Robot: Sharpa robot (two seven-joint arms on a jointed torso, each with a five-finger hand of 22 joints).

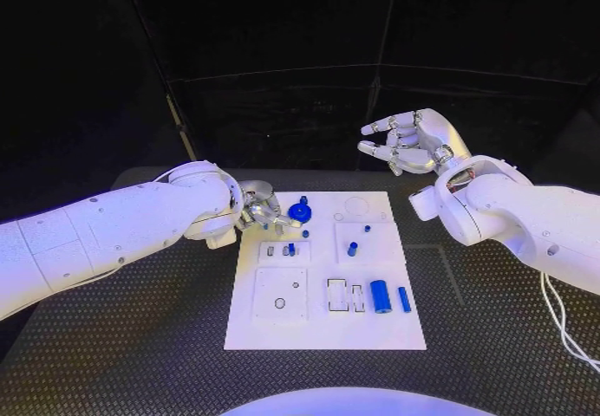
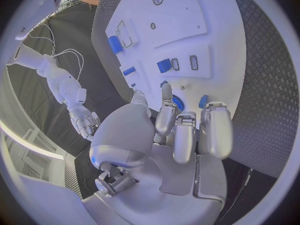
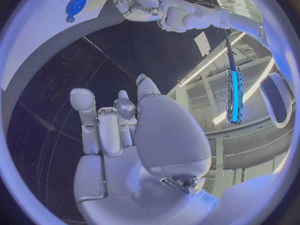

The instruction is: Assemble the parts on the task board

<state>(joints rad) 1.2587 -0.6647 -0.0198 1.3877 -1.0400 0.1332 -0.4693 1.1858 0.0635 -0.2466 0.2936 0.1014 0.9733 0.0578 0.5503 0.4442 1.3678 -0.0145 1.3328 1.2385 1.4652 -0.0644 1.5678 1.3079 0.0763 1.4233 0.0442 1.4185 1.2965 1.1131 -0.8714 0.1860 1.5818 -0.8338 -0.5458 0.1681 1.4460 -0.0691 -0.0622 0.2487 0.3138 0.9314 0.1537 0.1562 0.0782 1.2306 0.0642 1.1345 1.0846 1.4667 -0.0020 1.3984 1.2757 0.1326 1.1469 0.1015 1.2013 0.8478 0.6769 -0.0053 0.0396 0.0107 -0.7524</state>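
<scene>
Now: left hand (image 1: 259,211) fingers curled beside round blue part (image 1: 300,211), grip unclear | right hand (image 1: 409,139) partly curled, empty

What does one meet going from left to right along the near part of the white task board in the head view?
Large white square plate with a small hole → white rectangular open frame → thick blue cylinder → thin blue bar, all lying on the white task board.
</scene>
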